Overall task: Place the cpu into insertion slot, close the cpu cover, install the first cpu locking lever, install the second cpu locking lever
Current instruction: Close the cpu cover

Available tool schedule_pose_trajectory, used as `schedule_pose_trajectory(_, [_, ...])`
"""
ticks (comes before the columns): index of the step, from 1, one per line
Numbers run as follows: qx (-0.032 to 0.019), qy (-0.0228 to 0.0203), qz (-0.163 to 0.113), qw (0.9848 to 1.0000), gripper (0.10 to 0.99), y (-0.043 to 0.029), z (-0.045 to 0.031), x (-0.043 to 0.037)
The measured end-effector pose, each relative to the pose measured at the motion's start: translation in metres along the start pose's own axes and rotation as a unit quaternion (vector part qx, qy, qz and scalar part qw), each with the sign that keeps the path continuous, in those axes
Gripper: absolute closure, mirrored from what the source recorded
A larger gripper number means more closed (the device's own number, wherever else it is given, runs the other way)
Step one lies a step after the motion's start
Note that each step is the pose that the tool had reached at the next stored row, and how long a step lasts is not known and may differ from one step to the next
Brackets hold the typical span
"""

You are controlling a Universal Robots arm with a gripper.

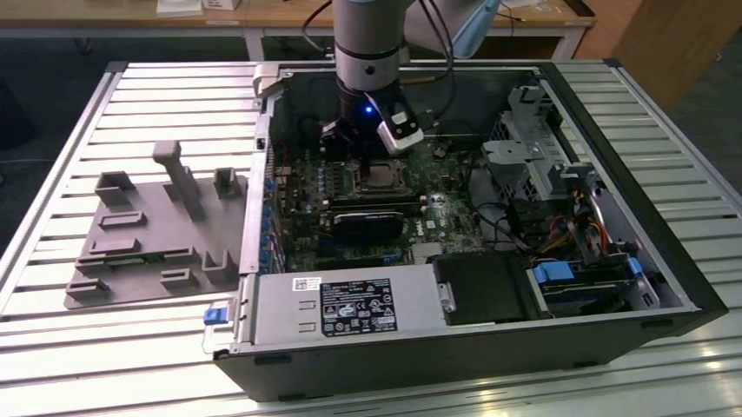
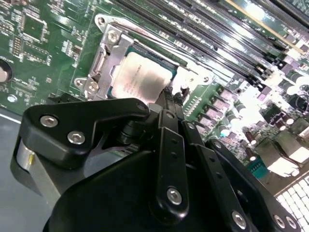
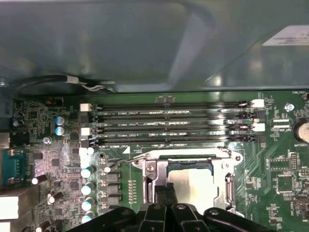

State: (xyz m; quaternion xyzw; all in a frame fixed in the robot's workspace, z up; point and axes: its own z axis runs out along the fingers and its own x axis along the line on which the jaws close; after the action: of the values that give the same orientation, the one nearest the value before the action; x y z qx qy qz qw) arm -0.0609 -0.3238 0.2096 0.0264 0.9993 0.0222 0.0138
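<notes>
Cpu (image 2: 142, 79) seated under cpu cover (image 2: 108, 53) (seemingly closed); gripper (image 2: 169, 98) just beside.

The worktop (image 1: 139, 87) is a pale metal surface of long ribbed slats running from the exterior view's left to its right. Two things lie directly on it. A dark computer case (image 1: 464, 356) rests on its side with the open face upward, covering the middle and the right. A flat grey moulded fixture (image 1: 128, 261) with raised posts and brackets lies just beside the case on the left.
</notes>
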Motion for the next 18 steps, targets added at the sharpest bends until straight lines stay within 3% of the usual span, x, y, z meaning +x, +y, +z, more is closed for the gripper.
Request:
schedule_pose_trajectory(7, [0.0,0.0,0.0,1.0,0.984,0.001,0.0006,-0.0185])
schedule_pose_trajectory(14, [0.0,0.0,0.0,1.0,0.984,0.0012,-0.0016,-0.0201])
schedule_pose_trajectory(18, [-0.0001,-0.0008,0.0,1.0,0.984,0.0018,-0.0135,-0.0204])
